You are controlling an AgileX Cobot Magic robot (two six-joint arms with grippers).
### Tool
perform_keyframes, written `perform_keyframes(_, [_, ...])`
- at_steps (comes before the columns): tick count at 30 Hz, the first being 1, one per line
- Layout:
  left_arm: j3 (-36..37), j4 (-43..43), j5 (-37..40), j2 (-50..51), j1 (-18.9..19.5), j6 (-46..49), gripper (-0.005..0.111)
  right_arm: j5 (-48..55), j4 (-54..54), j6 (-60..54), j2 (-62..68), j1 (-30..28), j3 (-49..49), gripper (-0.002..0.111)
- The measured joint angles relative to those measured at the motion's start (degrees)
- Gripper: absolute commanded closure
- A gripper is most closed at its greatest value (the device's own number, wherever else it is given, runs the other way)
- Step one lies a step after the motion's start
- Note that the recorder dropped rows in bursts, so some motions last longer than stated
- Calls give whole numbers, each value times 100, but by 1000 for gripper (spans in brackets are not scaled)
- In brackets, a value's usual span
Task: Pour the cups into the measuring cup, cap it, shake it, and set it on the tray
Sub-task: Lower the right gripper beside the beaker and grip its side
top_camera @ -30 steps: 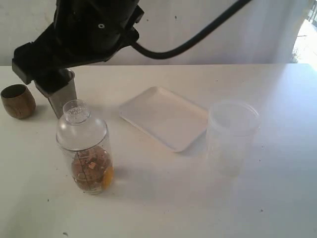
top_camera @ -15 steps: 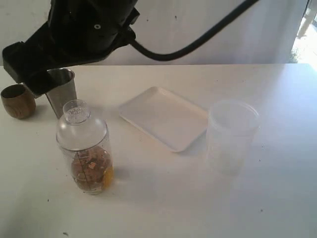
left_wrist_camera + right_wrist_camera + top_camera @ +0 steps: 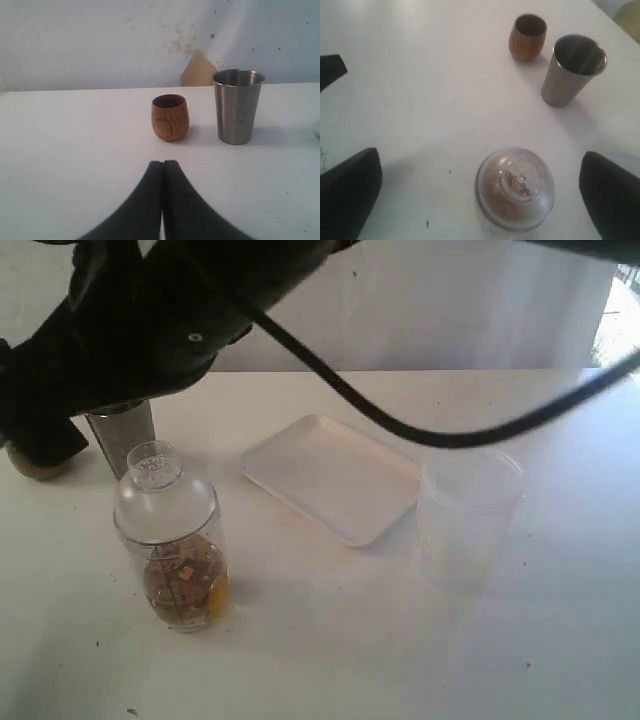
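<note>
Measuring cup [image 3: 170,550] is standing upright on the white table [image 3: 330,640], left of the tray [image 3: 335,475] and apart from it. It is wearing its clear domed cap [image 3: 155,472] and holding brown granules with something orange at the bottom. Steel tumbler [image 3: 122,435] and wooden cup [image 3: 170,117] are sitting upright just behind it, side by side and not touching. Both are looking empty from the right wrist view, though the wooden cup's interior is too dark to be sure. Change over the last second: the right arm [image 3: 150,330] is swinging off the tumbler, which was under its gripper and is now standing free. The arm's dark bulk is now covering most of the wooden cup in the exterior view. Right gripper [image 3: 480,156] is hanging above the capped measuring cup, fingers spread to their widest, holding nothing. Left gripper [image 3: 163,170] is waiting low over the table facing the two cups, fingers pressed together, empty. Reading: pouring and capping are looking finished, with shaking and placing on the tray remaining. The next grasp is likely needing to close around the measuring cup's body below the cap.
</note>
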Motion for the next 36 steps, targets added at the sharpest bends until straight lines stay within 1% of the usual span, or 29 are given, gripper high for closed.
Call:
perform_keyframes(8, [0, 0, 0, 0, 0, 0, 107, -2164, 0, 10, -809, 27, 2144, 3])
perform_keyframes(11, [0, 0, 0, 0, 0, 0, 107, -2903, 0, 79, -862, 27, 2838, 3])
perform_keyframes(15, [0, 0, 0, 0, 0, 0, 107, -4189, 0, 117, -862, 27, 3794, 3])
perform_keyframes(21, [0, 0, 0, 0, 0, 0, 107, -5816, 102, 117, -870, 27, 4858, 3])
perform_keyframes(27, [0, 0, 0, 0, 0, 0, 107, -7009, 517, 13, -614, 27, 5561, 3])
perform_keyframes(36, [0, 0, 0, 0, 0, 0, 107, -8304, 672, -9, 514, 27, 5674, 3])
